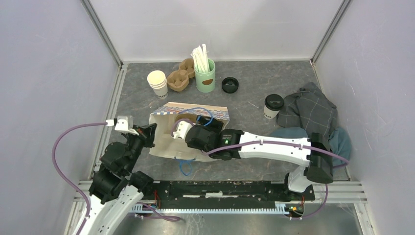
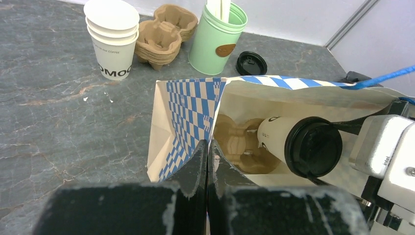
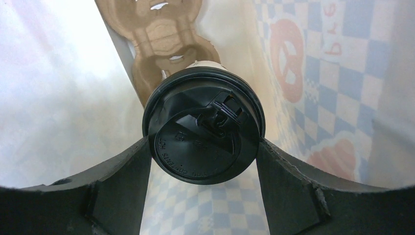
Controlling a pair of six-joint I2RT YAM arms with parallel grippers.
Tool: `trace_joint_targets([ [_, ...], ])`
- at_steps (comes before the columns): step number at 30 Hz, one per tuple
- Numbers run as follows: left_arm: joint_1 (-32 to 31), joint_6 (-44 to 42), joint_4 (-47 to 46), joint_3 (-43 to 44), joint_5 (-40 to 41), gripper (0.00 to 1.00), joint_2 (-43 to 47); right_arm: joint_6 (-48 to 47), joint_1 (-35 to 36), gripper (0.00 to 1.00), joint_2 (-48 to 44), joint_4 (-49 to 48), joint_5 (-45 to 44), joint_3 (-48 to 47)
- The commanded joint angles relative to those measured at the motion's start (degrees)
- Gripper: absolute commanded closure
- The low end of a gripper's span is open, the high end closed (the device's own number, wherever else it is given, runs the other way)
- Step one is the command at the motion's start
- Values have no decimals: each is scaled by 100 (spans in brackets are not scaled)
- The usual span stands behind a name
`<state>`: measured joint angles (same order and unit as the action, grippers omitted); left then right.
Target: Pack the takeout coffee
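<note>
Right gripper (image 3: 203, 147) clasps the takeout coffee (image 2: 276, 139) at its black lid, one finger on each side, holding the cup on its side inside the paper bag (image 2: 186, 112). Left gripper (image 2: 206, 156), jaws pressed together, pinches the bag's blue-checked rim at the mouth. On the grey marbled table (image 1: 274, 78) the bag stands upright, a cardboard cup carrier (image 2: 240, 147) deeper inside it, past the cup's base. To the right sits a crumpled grey cloth (image 1: 308, 112). Along the back are spare carriers (image 1: 180, 76), a mint-green tin (image 1: 205, 77) of white sticks, stacked lidless cups (image 1: 157, 83), a second lidded coffee cup (image 1: 273, 106) beside the cloth, and a loose black lid (image 1: 230, 84).
</note>
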<state>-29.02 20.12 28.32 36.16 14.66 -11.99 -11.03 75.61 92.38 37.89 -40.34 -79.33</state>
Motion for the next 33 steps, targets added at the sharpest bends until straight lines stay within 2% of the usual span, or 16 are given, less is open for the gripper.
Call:
trace_joint_targets([
  [1,-47,277,123,191,48,98,108,-303,-11,32,-254,-769,302,283],
  [11,-244,199,232,192,241,98,73,-339,-202,33,-54,-1262,649,501],
  [23,-322,177,185,136,391,98,-23,-67,-204,34,-184,-322,417,426],
  [33,-359,164,190,131,355,98,-53,-252,-395,33,-224,-910,561,802],
])
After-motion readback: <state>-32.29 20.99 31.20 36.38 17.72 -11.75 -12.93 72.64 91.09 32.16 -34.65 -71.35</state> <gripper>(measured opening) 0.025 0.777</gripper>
